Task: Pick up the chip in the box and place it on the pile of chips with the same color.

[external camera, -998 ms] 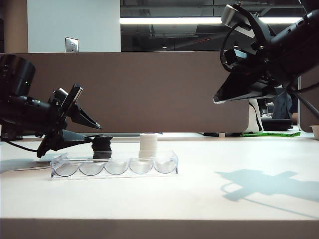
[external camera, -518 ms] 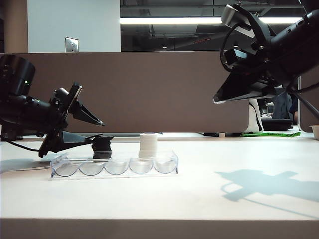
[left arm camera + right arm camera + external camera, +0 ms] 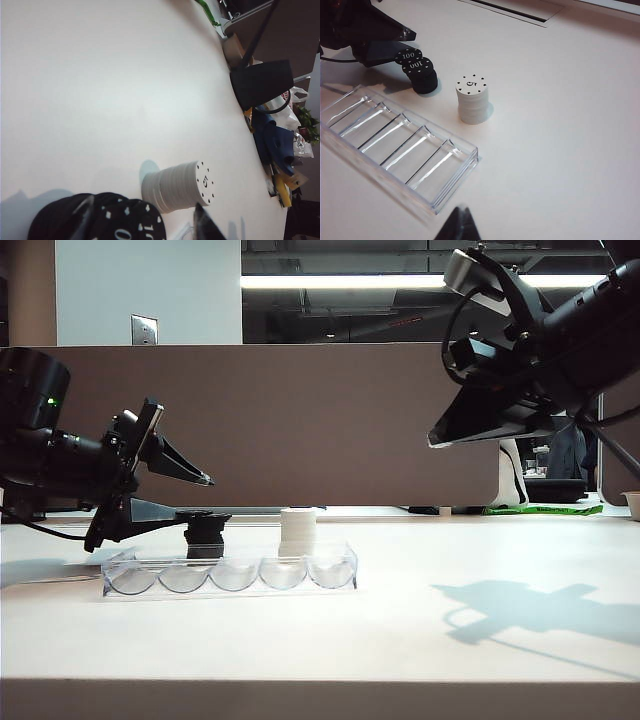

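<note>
The pile of chips (image 3: pixel 205 536) is a short black stack behind the left end of the clear box (image 3: pixel 230 573). Its top chip (image 3: pixel 408 55) lies shifted sideways and shows a white "100". My left gripper (image 3: pixel 218 498) is open. Its fingers sit on either side of the pile's top, above and below it in the exterior view. In the left wrist view the black chips (image 3: pixel 125 225) sit between the fingers (image 3: pixel 204 225) of the left gripper (image 3: pixel 145 204), with a gap on one side. My right gripper (image 3: pixel 434 442) hangs high at the right, shut (image 3: pixel 462 211). The box's slots (image 3: pixel 395 145) hold nothing.
A taller white chip stack (image 3: pixel 298 531) (image 3: pixel 472 99) stands just right of the black pile, behind the box. A brown partition wall runs along the back of the table (image 3: pixel 480 570). Clutter and a black cable lie beyond the table's far edge in the left wrist view.
My left gripper's jaws have spread wider, the upper finger lifting away from the black pile. The wrist has turned slightly. The right arm has stayed still.
</note>
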You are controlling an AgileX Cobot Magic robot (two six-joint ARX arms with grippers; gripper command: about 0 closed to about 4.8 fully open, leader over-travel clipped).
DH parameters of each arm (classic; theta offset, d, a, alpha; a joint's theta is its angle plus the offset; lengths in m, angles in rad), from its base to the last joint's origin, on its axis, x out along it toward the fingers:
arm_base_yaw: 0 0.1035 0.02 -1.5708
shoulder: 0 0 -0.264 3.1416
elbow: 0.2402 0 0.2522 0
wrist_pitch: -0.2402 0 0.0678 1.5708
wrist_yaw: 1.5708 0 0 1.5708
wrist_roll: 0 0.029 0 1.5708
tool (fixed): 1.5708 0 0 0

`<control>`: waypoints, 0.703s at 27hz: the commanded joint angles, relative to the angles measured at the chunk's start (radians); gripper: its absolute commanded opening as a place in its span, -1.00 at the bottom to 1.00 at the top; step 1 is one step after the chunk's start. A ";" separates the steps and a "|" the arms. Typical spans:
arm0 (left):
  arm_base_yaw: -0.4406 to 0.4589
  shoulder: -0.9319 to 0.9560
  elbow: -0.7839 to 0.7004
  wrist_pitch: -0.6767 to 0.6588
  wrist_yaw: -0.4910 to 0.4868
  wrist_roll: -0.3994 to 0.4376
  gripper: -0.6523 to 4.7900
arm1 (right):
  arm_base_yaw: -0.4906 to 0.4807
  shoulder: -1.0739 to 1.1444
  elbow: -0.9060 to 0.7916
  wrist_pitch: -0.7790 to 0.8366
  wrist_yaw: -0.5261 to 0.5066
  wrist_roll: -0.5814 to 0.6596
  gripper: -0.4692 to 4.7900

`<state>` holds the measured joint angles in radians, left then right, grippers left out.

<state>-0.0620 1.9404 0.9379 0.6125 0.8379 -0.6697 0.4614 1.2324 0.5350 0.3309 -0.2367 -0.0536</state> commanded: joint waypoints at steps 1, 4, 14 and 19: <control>-0.002 -0.006 0.001 0.025 0.015 0.004 0.27 | 0.000 -0.002 0.004 0.008 -0.002 -0.003 -0.84; -0.002 -0.006 0.001 0.043 0.015 0.004 0.27 | 0.000 -0.002 0.004 0.006 -0.002 -0.003 -0.84; -0.002 -0.011 0.001 0.085 0.023 0.000 0.51 | 0.000 -0.002 0.004 0.002 0.000 -0.007 -0.85; -0.003 -0.012 0.001 0.085 0.050 0.000 0.51 | 0.000 -0.002 0.004 0.002 0.003 -0.008 -0.85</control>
<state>-0.0620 1.9350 0.9379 0.6846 0.8680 -0.6704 0.4614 1.2324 0.5350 0.3237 -0.2356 -0.0578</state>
